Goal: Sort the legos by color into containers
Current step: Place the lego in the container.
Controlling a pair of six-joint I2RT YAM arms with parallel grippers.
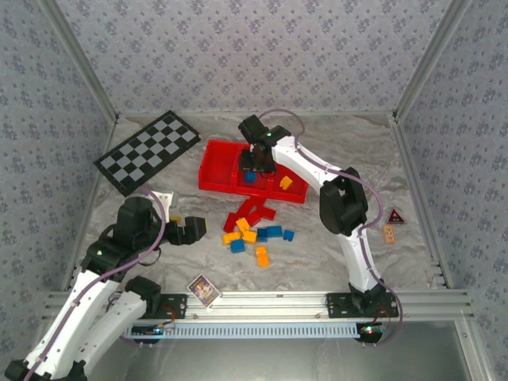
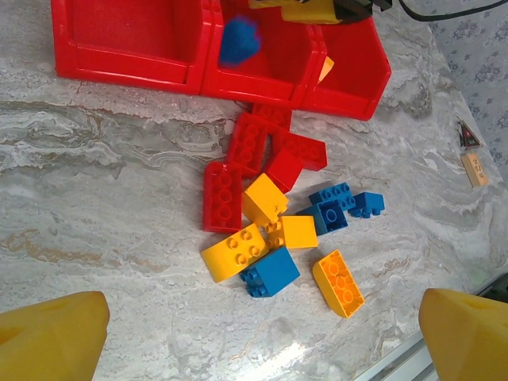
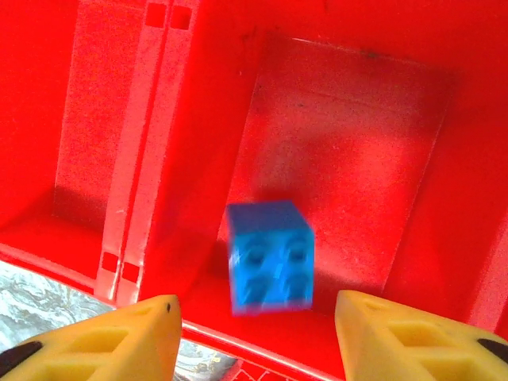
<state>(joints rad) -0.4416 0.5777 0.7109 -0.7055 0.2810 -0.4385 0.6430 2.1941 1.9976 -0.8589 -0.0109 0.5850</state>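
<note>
1. Yellow left fingers [image 2: 55,333] stand wide apart with nothing between them. They hover left of the pile, toward the near left corner of the table [image 1: 357,135].
2. Loose legos [image 2: 270,214] lie bunched mid-table, between the near edge and the tray. There are roughly a dozen, with the reds on the far side of the heap and the orange-yellows and blues nearer you. You have all of these left to sort, so I judge the job barely started.
3. Past the pile, toward the far edge, the red tray [image 1: 218,167] sets its three containers side by side. The right one holds one orange-yellow brick [image 1: 286,182] and the middle one has a blue brick [image 3: 270,254]. I see no brick in the left one.
4. Your right fingers [image 3: 127,333] are parted over the middle container. The blue brick shows blurred below them, touching neither. I cannot tell whether it has landed, but I count that placement as good as done. No red is in the tray yet.
5. On writing, the small card [image 1: 204,290] at the table's near edge carries a printed picture that is too small to read.
6. Near the right edge, a dark triangular tag [image 1: 396,216] and a tan tag [image 1: 389,233] show no legible text. The brick studs are too blurred for any brand. The checkered board [image 1: 147,151] in the far left corner bears only squares.
</note>
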